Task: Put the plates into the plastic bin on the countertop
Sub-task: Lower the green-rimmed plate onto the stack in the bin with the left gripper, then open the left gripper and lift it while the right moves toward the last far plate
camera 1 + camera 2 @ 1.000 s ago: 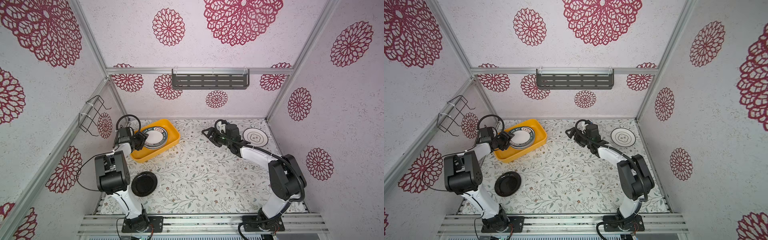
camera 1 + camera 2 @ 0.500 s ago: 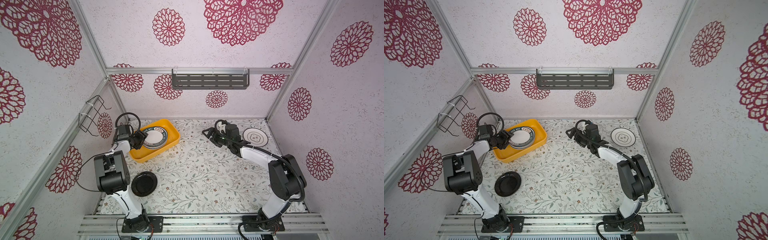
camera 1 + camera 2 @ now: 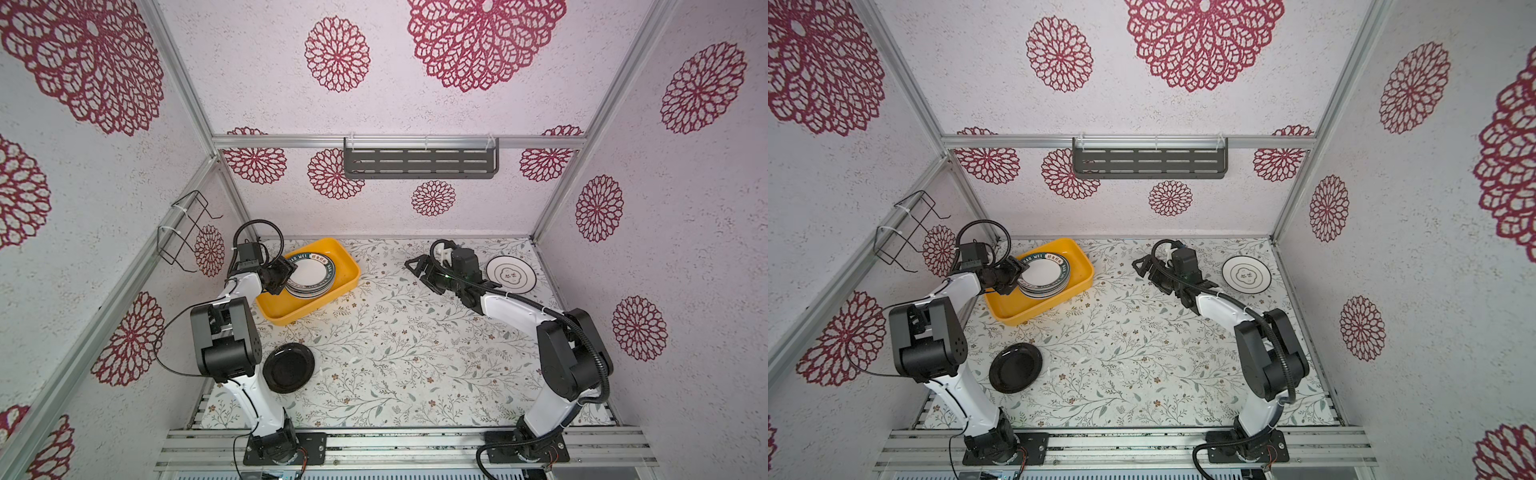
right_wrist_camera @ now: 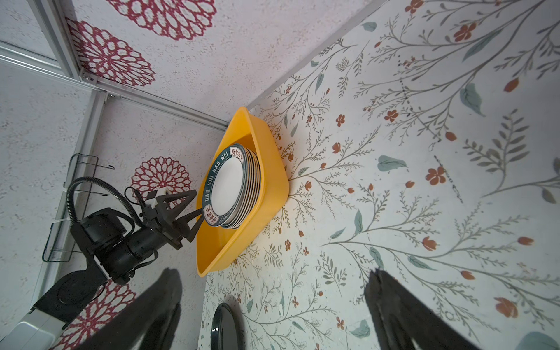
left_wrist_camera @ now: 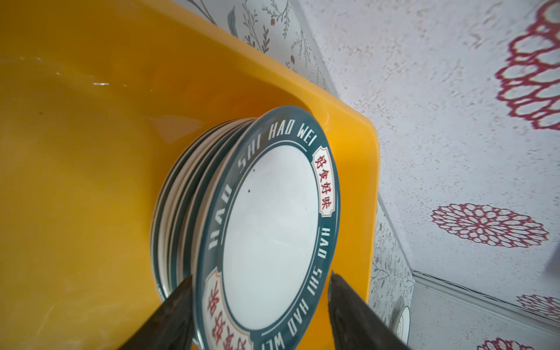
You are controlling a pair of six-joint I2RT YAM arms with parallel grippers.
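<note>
Left claw (image 5: 261, 275) parted astride the top plate (image 5: 272, 230) rim, apparently releasing; stack sits in plastic bin (image 3: 299, 309), far left. Right claw (image 3: 424, 276) wide, empty. Black plate (image 3: 288, 368) and flower plate (image 3: 511, 274) still lie on the worktop (image 3: 415, 353).
</note>
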